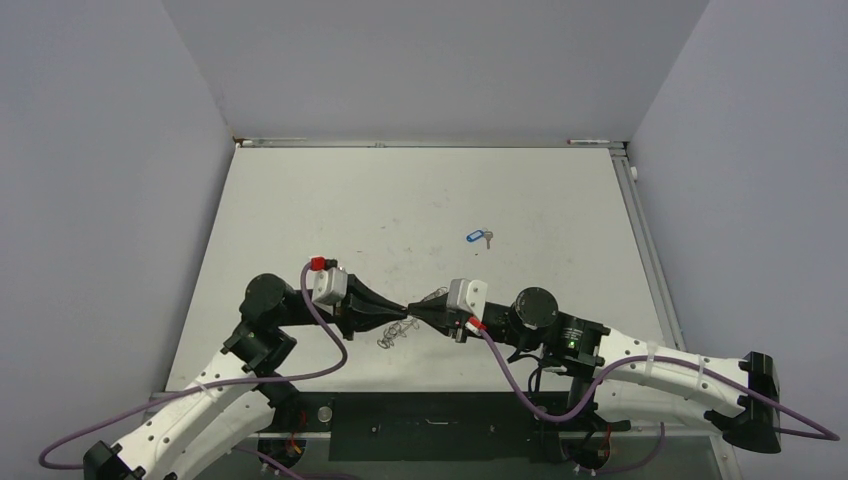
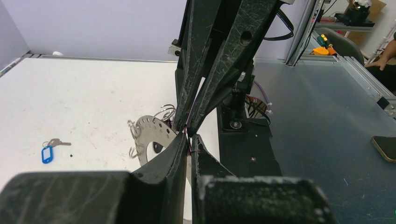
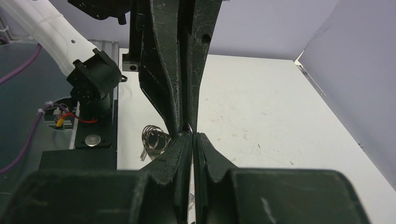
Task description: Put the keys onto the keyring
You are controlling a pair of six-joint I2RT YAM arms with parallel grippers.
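Grey metal keyring, a flat ring fringed with wire loops, lies at the centre of the left wrist view, just left of the point where the two pincers meet. In the overhead view it shows as a tangle of wire just below that meeting point, in the lower middle of the frame. It hangs clear of the white table. From the left of the overhead view comes the left gripper and from the right the right gripper, so that they stand tip to tip. Each pair of black fingers is drawn together to a thin slit. In the right wrist view a small dark wire loop sits exactly at the junction of the four tips; which pincer grips it, or whether both do, cannot be told. More wire loops show just left of the tips in that view. The blue-tagged key lies flat on the table well apart from the pincers. It is above and right of them in the overhead view and at the lower left of the left wrist view, with its silver blade to the right of the tag.
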